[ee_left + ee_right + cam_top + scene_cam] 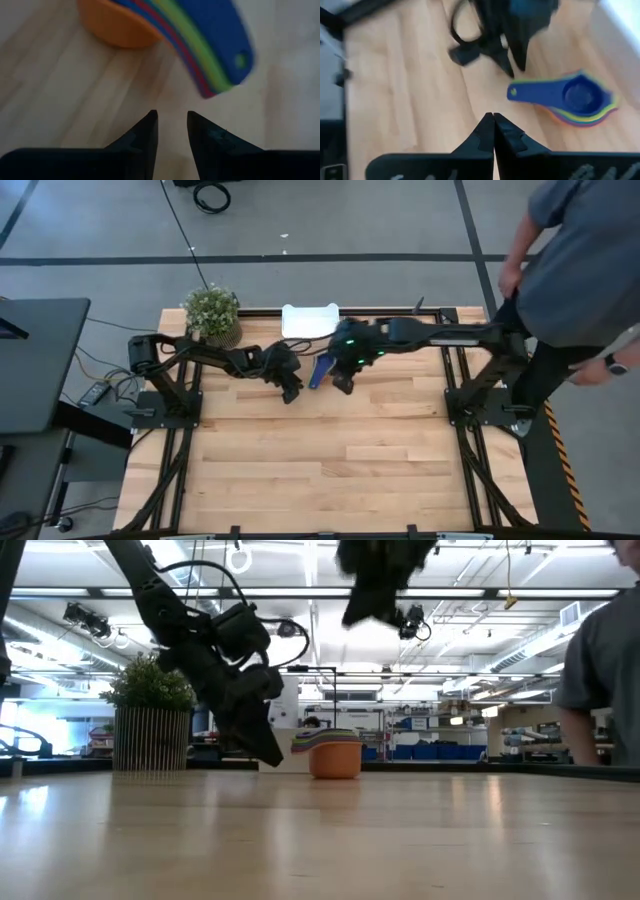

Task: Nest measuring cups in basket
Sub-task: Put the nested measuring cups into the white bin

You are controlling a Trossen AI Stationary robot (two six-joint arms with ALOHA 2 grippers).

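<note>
The measuring cups (575, 97) stand nested in one stack on the table, resting on the orange bowl (335, 760), with a blue cup on top and the handles (215, 55) fanned out together. The white basket (310, 320) sits at the table's far edge, beyond the stack. My left gripper (172, 125) slants down just left of the stack (319, 370), open by a narrow gap with nothing between its fingers. My right gripper (493, 120) is shut and hangs well above the table (375, 595), to the right of the stack, touching nothing.
A potted green plant (212, 313) stands at the far left corner of the table. A person (585, 270) stands beyond the table's right edge. Bare wooden tabletop (330, 470) stretches toward the near edge.
</note>
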